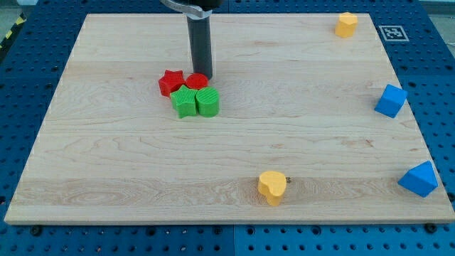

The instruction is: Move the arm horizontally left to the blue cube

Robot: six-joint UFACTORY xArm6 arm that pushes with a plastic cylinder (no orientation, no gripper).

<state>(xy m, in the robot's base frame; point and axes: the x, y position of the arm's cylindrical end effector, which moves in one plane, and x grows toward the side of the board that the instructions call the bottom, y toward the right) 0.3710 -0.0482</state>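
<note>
The blue cube (390, 100) sits near the board's right edge, about mid-height. My tip (201, 75) is at the end of the dark rod in the upper left-centre, far to the view's left of the cube. The tip stands just behind a red round block (196, 81). A red star block (170, 82), a green star block (185, 101) and a green round block (207, 102) cluster with it, below and left of the tip.
A second blue block (419, 178), wedge-like, lies at the bottom right edge. A yellow block (346, 24) sits at the top right. A yellow heart block (272, 187) lies near the bottom centre. The wooden board (106, 163) rests on a blue pegboard.
</note>
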